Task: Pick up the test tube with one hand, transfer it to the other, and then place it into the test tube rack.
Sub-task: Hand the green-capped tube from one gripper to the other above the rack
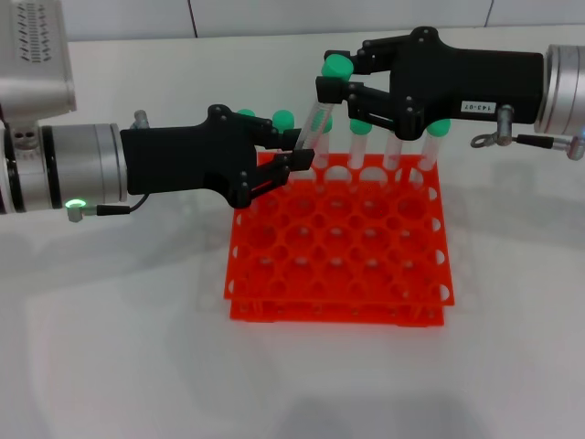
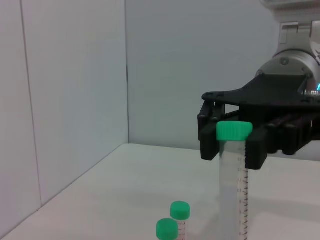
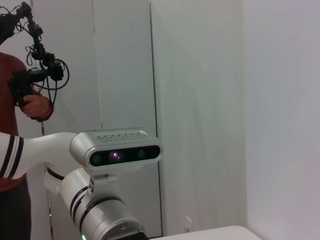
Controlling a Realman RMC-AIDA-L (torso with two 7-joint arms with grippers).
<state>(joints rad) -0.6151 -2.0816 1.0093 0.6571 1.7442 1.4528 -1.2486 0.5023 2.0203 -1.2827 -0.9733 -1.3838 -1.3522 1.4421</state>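
Observation:
The test tube, clear with a green cap, hangs tilted above the back row of the orange-red test tube rack. My left gripper, plain black, is shut on its lower body. My right gripper, black with a white number label, comes in from the right. Its fingers close on the cap. The left wrist view shows the test tube upright, with my right gripper's fingers on both sides of the cap. No fingers show in the right wrist view.
Several other green-capped tubes stand in the rack's back row; two of their caps show in the left wrist view. The rack sits on a white table. A person stands behind the robot's left arm.

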